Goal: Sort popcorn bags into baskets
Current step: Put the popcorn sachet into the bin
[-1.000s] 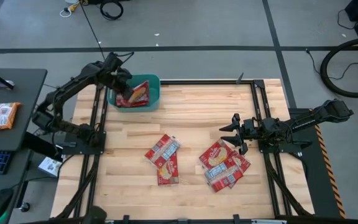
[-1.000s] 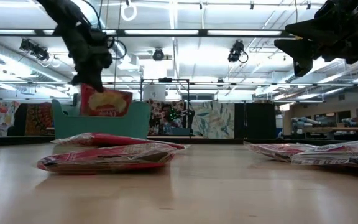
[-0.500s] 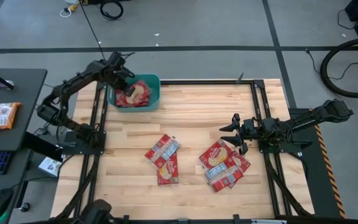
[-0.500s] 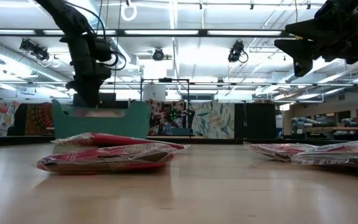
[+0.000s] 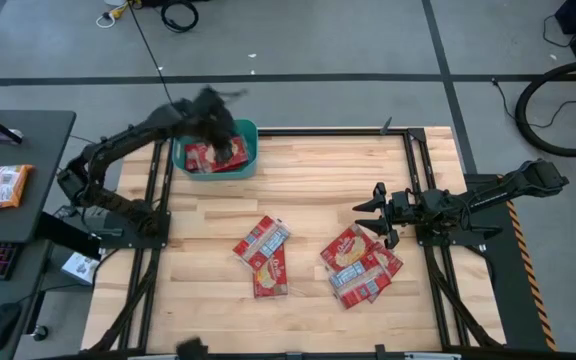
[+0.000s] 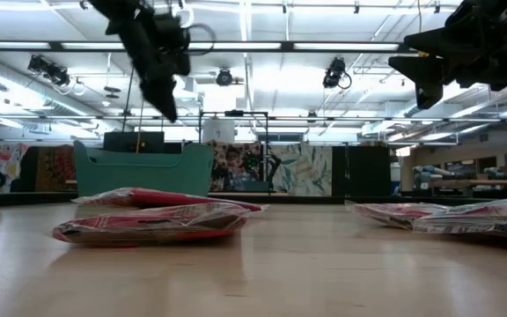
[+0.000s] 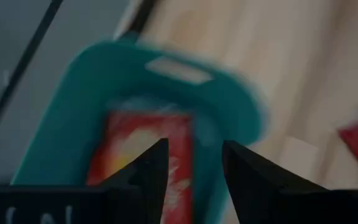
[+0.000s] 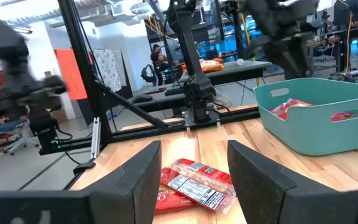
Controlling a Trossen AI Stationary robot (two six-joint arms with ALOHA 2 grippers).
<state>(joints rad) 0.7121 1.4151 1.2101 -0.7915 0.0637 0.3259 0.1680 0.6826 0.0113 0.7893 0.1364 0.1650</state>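
The teal basket [image 5: 247, 146] stands at the table's far left, with a red popcorn bag [image 5: 206, 157] lying inside it. My left gripper [image 5: 224, 128] hovers above the basket's right part, open and with nothing between its fingers; in the left wrist view the basket [image 7: 73, 118] and the bag [image 7: 126, 146] lie beyond them. Two more bags [image 5: 263, 255] rest flat at mid-table, and a pile of several [image 5: 359, 263] lies to their right. My right gripper [image 5: 376, 213] waits open above the table's right side, just beyond that pile.
Black frame rails [image 5: 158, 215] run along the table's left and right sides and its far edge. A side desk [image 5: 8, 190] with more packets stands off the table to the left. Bare wood lies between the basket and the bags.
My left gripper has let go of the popcorn bag it held tilted in the basket, then risen and swung toward the table's right, rolling as it went. The bag has dropped flat inside the basket, below the rim in the low view.
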